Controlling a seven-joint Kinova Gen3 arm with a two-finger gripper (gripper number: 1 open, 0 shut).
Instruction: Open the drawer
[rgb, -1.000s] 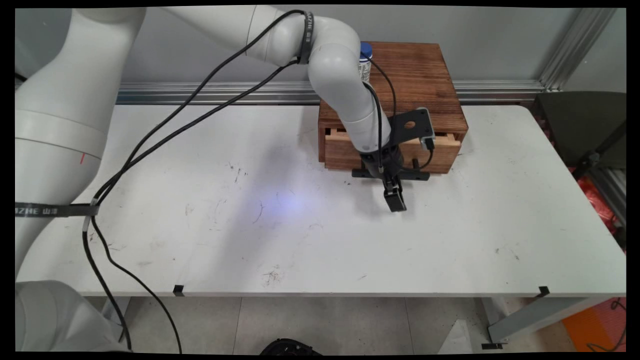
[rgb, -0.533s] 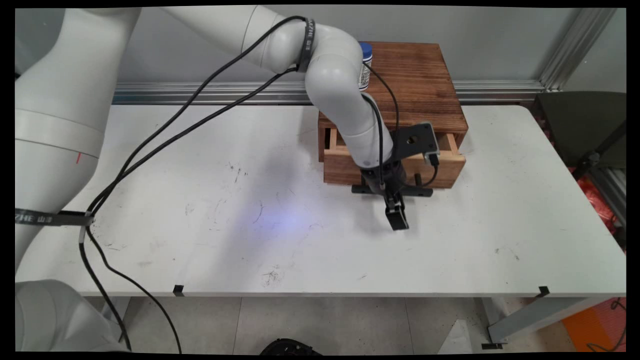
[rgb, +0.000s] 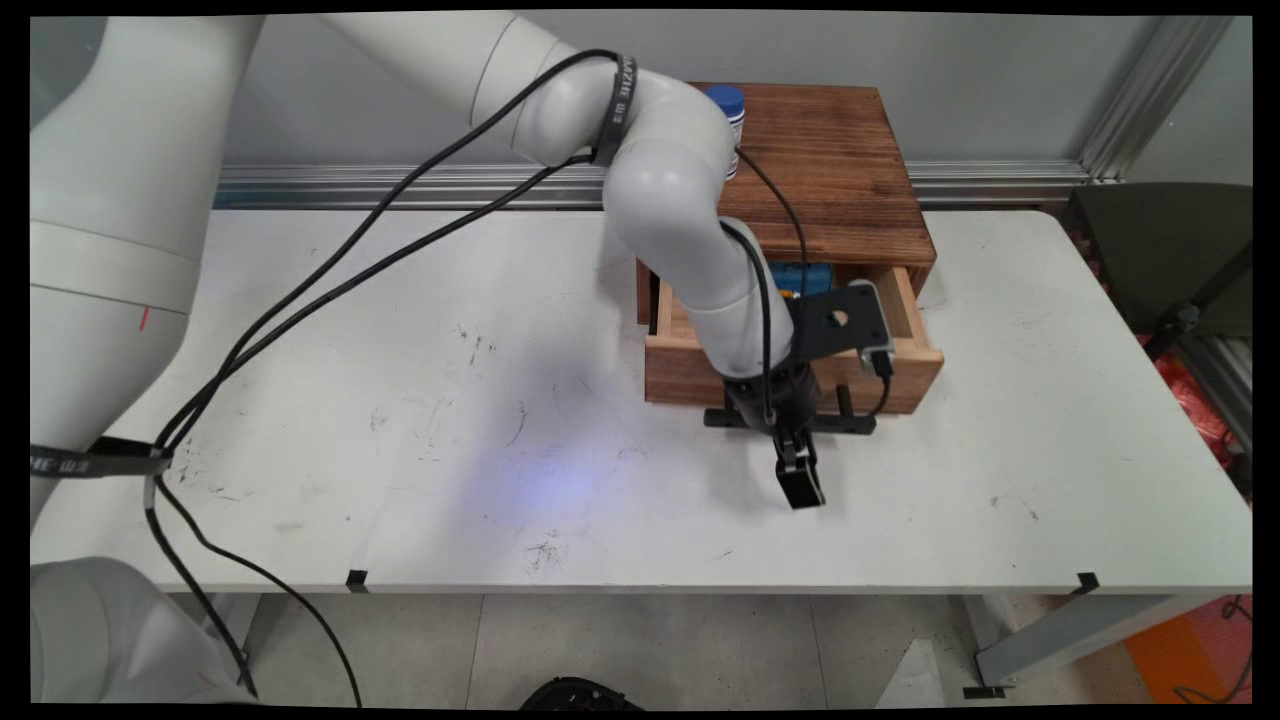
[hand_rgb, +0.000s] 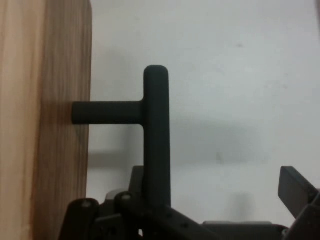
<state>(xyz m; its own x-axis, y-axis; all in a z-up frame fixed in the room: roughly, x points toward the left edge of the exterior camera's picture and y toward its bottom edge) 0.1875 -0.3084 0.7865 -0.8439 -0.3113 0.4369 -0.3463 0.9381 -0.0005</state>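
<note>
A dark wooden box (rgb: 840, 170) stands at the table's far side, with its light wooden drawer (rgb: 690, 370) pulled partway out. The drawer's black bar handle (rgb: 850, 422) runs along its front. My gripper (rgb: 795, 455) is open at that handle; one black finger (rgb: 802, 488) points toward the table's near edge. In the hand view the handle (hand_rgb: 156, 135) stands upright on a post from the drawer front (hand_rgb: 45, 120). One finger (hand_rgb: 136, 177) sits between bar and wood, and the other fingertip (hand_rgb: 295, 186) is well off to the right. A blue object (rgb: 805, 277) lies inside the drawer.
A white bottle with a blue cap (rgb: 727, 108) stands on the box's top, at its left rear, partly behind the arm. Black cables (rgb: 330, 290) hang across the table's left half. A dark chair (rgb: 1165, 260) stands beyond the table's right end.
My gripper has moved toward the table's near edge with the handle, and the drawer has slid further out. The blue object inside has come into sight.
</note>
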